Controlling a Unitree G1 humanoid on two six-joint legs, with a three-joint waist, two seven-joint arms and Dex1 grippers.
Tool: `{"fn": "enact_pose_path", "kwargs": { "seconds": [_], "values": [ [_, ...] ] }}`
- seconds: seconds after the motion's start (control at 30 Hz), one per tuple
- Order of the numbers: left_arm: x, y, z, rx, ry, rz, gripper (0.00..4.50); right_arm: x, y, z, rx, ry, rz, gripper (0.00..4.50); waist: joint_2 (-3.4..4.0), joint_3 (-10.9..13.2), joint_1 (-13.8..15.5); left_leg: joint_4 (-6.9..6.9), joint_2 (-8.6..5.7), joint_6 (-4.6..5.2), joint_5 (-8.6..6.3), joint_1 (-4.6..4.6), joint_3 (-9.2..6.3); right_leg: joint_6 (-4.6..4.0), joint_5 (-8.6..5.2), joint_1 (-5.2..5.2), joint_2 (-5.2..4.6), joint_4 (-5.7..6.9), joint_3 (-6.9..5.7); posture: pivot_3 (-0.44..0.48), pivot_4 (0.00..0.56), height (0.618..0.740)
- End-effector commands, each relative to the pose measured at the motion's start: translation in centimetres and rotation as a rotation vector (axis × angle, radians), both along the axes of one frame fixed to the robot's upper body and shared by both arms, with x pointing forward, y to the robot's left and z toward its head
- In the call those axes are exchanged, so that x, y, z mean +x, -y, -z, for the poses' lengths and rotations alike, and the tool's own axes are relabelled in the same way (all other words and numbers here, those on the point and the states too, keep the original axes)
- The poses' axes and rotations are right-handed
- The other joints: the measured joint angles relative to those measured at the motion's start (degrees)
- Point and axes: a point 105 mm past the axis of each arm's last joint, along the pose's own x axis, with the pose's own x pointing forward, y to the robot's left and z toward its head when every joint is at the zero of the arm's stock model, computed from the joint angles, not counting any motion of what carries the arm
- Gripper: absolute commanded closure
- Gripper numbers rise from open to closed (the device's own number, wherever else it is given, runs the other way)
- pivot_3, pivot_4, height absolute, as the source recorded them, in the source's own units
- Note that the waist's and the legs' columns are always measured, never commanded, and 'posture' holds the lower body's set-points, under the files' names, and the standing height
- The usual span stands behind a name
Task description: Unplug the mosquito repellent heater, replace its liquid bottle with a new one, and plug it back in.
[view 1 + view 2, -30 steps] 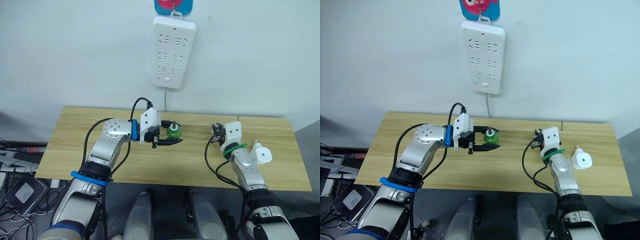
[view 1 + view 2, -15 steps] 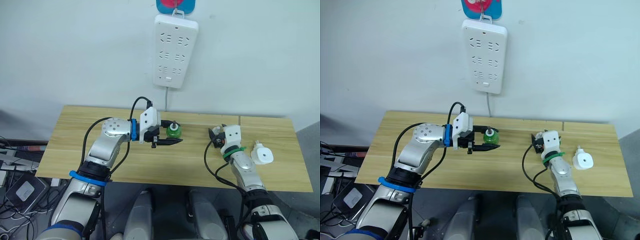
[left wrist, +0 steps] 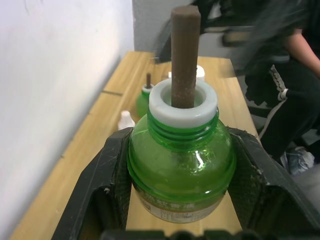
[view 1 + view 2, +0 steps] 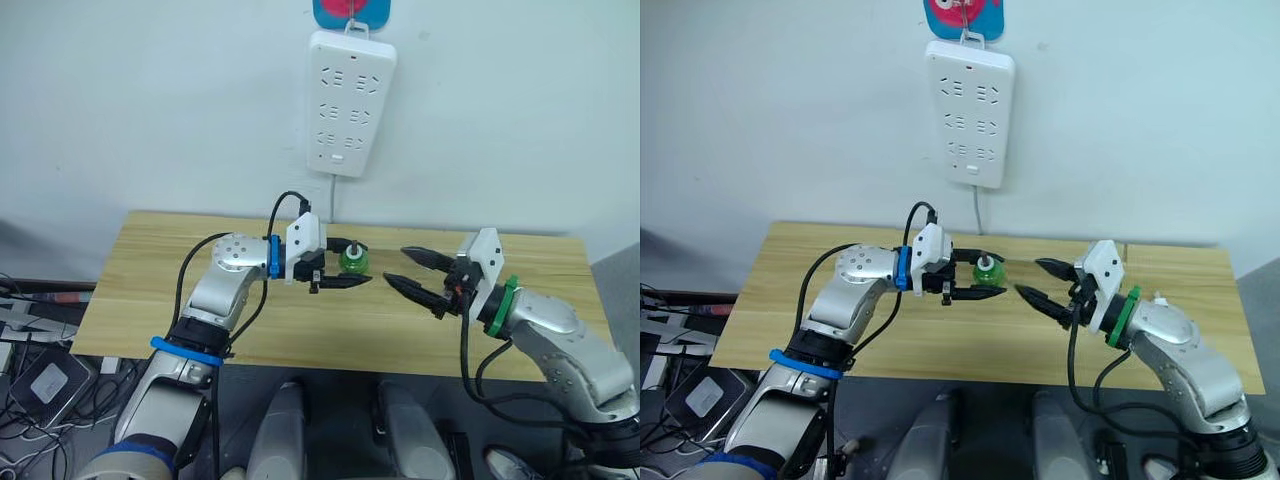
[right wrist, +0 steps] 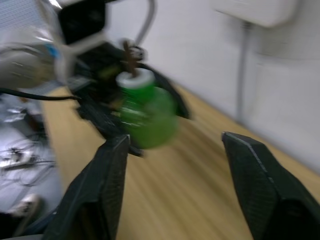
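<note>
A green liquid bottle (image 4: 351, 264) with a brown wick (image 3: 185, 50) hangs above the table, and my left gripper (image 4: 361, 263) is shut on its body from both sides. Facing it from the right, my right gripper (image 4: 397, 266) is open, its fingertips a short gap away from the bottle (image 5: 146, 111). The mosquito repellent heater is almost hidden behind my right forearm; a small white bit of it peeks out (image 4: 1157, 297). The left wrist view shows a second green bottle (image 3: 146, 101) standing on the table by the wall, a small white cap (image 3: 125, 119) next to it.
The white power strip (image 4: 347, 100) hangs on the wall above the wooden table (image 4: 150, 290), its cord running down behind the table. A person in dark clothes (image 3: 300, 75) stands beyond the table's far end.
My right arm has swung round from facing the wall to pointing left at the bottle, and its jaws have opened wide. The left gripper with the bottle has edged slightly right.
</note>
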Motion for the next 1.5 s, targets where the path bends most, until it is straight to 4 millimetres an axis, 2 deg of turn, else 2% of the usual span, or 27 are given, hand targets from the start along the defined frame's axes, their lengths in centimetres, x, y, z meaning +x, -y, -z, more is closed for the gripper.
{"fn": "enact_pose_path", "kwargs": {
  "seconds": [0.03,0.47,0.57,0.67,0.77,0.9,0.97,1.0,1.13,1.33,1.5],
  "values": [
    [-0.4,0.6,-0.9,-0.014,0.038,0.051,2.23,-0.4,-1.1,-1.5,0.029,0.015,-0.032,1.31,-0.02,0.0,0.0,0.00,-0.01,0.00,0.00,0.00,0.00,0.00,0.00,0.00,0.00,0.00,-0.01,0.006,0.270,0.740],
    [-1.0,1.4,-1.2,-0.016,0.029,0.098,2.23,1.0,-3.5,-1.3,-0.007,0.082,-0.038,1.31,-0.02,-0.1,0.1,0.00,-0.07,-0.19,0.11,-0.08,0.05,0.00,0.00,0.00,-0.05,-0.15,-0.06,0.015,0.266,0.740],
    [-1.0,1.6,-1.3,-0.021,0.029,0.099,2.23,1.2,-3.7,-1.2,-0.023,0.100,-0.034,1.91,-0.02,-0.1,0.1,0.00,-0.07,-0.19,0.11,-0.09,0.06,0.00,0.00,-0.01,-0.05,-0.15,-0.04,0.016,0.266,0.740],
    [-0.9,1.6,-1.4,-0.023,0.028,0.098,2.23,1.5,-3.6,-1.0,-0.042,0.118,-0.027,2.93,-0.02,-0.1,0.1,0.00,-0.07,-0.19,0.11,-0.08,0.07,0.00,0.00,-0.01,-0.05,-0.15,-0.04,0.016,0.267,0.740],
    [-0.8,1.6,-1.4,-0.023,0.026,0.094,2.23,1.6,-3.4,-0.8,-0.060,0.134,-0.023,3.62,-0.02,-0.1,0.1,0.00,-0.07,-0.20,0.11,-0.09,0.09,0.00,0.00,-0.01,-0.04,-0.13,-0.06,0.016,0.268,0.740],
    [-0.6,1.6,-1.7,-0.049,-0.003,0.078,2.23,1.7,-2.9,-1.0,-0.043,0.143,0.001,3.63,-0.02,-0.1,0.1,0.01,-0.07,-0.20,0.12,-0.08,0.09,0.00,0.00,-0.01,-0.05,-0.13,-0.05,0.013,0.269,0.740],
    [-0.5,1.6,-2.2,-0.089,-0.023,0.069,1.52,2.0,-2.4,-1.5,0.012,0.123,0.038,3.63,-0.02,-0.1,0.1,0.02,-0.07,-0.20,0.12,-0.08,0.08,0.00,0.00,-0.01,-0.05,-0.10,-0.06,0.013,0.269,0.740],
    [-0.5,1.5,-2.5,-0.103,-0.030,0.065,1.35,2.2,-2.0,-1.8,0.049,0.108,0.064,3.63,-0.03,-0.1,0.1,0.02,-0.07,-0.20,0.12,-0.08,0.07,0.00,0.00,-0.01,-0.05,-0.09,-0.06,0.013,0.269,0.740],
    [0.0,1.2,-3.2,-0.157,-0.036,0.002,0.11,2.9,-0.2,-2.7,0.192,0.030,0.167,3.63,-0.02,-0.1,0.0,0.03,-0.06,-0.21,0.12,-0.07,0.03,0.00,0.01,-0.01,-0.07,-0.05,-0.03,0.001,0.270,0.740],
    [0.5,1.1,-4.8,-0.300,-0.008,-0.136,0.00,3.7,2.3,-3.4,0.442,-0.150,0.300,3.63,-0.02,-0.1,0.0,0.03,-0.05,-0.21,0.12,-0.06,0.01,-0.01,0.01,-0.03,-0.11,0.05,-0.04,-0.010,0.274,0.740],
    [-0.9,2.7,-6.1,-0.412,0.045,-0.162,0.00,4.6,3.4,-4.5,0.757,-0.342,0.365,3.63,-0.01,-0.1,-0.2,0.03,-0.06,-0.20,0.12,-0.05,0.06,-0.01,0.01,-0.04,-0.34,0.09,-0.03,-0.004,0.276,0.740]
  ]
}}
